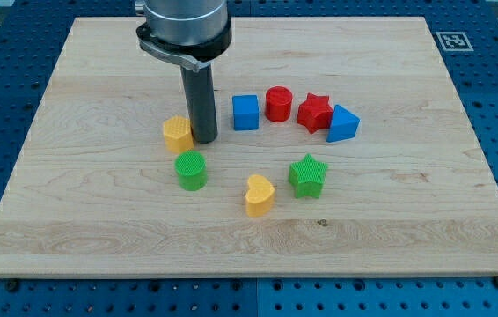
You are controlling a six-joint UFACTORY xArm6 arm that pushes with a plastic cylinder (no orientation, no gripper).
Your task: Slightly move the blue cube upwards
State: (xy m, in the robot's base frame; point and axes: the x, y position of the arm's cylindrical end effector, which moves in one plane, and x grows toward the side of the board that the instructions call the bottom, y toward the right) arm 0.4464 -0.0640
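The blue cube (245, 113) sits on the wooden board (99, 220) a little above the middle of the view. My tip (203, 139) is the lower end of a dark rod, down on the board to the left of the blue cube with a small gap between them. It is just right of a yellow block (178, 134) and seems to touch it. A red cylinder (278, 104) stands close to the blue cube's right.
A red star (315, 113) and a blue triangular block (342, 124) lie right of the red cylinder. A green cylinder (191, 170), a yellow heart (259, 195) and a green star (308, 175) lie lower down. A marker tag (452, 40) is at the top right corner.
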